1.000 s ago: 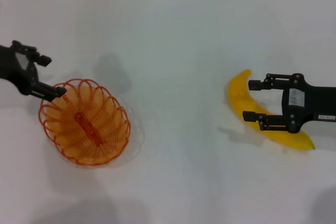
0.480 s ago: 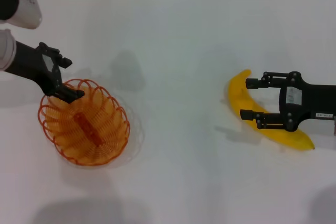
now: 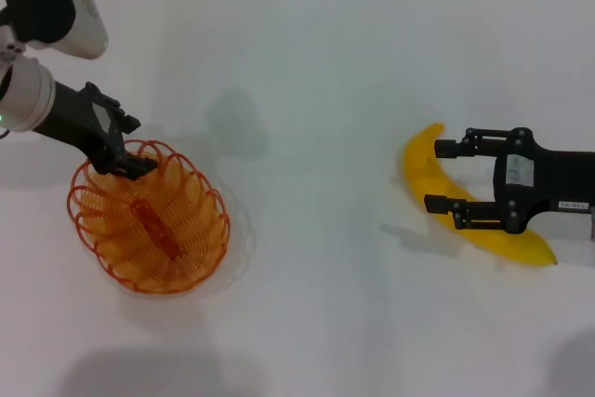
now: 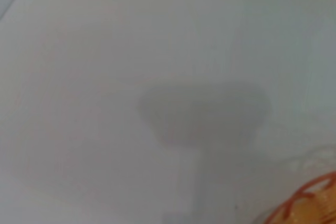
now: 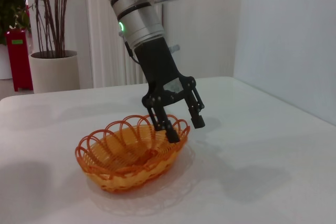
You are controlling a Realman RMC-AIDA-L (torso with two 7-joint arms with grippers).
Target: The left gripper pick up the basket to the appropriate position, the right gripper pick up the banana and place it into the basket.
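Two open claws, each at its own target: the basket [image 3: 149,220] sits on the robot's left with the left gripper [image 3: 124,144] straddling its far rim, while the right gripper [image 3: 444,175], empty, hovers above the banana [image 3: 423,169], whose long axis runs diagonally.

I count one basket [image 3: 149,225] on the counter [image 3: 316,72] and one banana [image 3: 469,202], well to the right of the basket. I see two grippers (both black): the left gripper [image 3: 128,144] at the basket's far rim and the right gripper [image 3: 442,176] above the banana. From my right wrist camera, two potted plants stand behind the basket.
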